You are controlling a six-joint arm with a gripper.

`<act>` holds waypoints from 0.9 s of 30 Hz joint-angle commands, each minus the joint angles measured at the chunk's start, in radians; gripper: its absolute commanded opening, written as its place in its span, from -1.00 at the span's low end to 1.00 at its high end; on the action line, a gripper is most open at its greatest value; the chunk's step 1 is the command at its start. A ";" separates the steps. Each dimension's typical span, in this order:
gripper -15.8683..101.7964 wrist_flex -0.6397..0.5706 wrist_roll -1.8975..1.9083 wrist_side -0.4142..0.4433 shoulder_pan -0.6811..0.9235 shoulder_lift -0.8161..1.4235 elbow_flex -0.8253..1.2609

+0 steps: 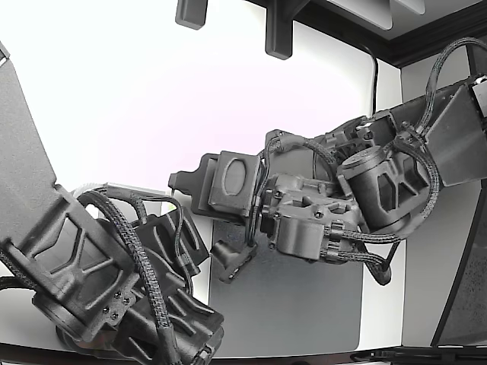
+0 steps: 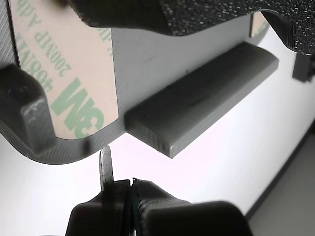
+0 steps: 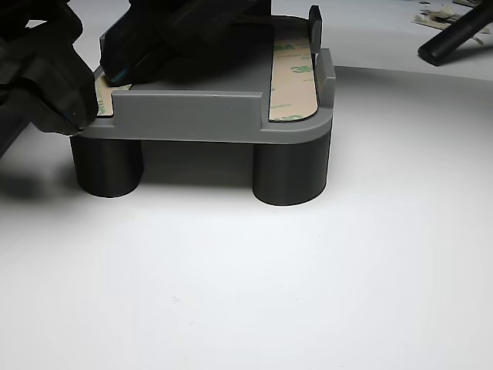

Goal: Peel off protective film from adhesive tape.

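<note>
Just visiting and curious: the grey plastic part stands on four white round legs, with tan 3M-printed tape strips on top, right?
Not quite. The other view shows the round legs are dark grey, nearly black, not white, and only two are visible. The grey plastic part does carry tan 3M-printed tape strips.

Print on the tape liner

I read green "3M" and "200MP" (other letters cut off) on the liner strip (image 2: 69, 83) under my gripper.

A robotics lab or test bench, judging by the bare white tabletop (image 3: 308, 293), the grey work mat (image 1: 304, 304), two black 3D-printed-looking cabled arms (image 1: 358, 198) and a grey printed fixture (image 3: 192, 116) standing on stubby cylindrical legs.
</note>
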 commanded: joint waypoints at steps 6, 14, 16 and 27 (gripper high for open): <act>-0.92 0.005 0.015 0.012 0.002 0.000 -0.041; -0.92 0.009 0.020 0.012 0.003 -0.003 -0.040; -0.92 0.008 0.020 0.014 0.003 -0.005 -0.040; -0.92 0.008 0.021 0.015 0.005 -0.014 -0.043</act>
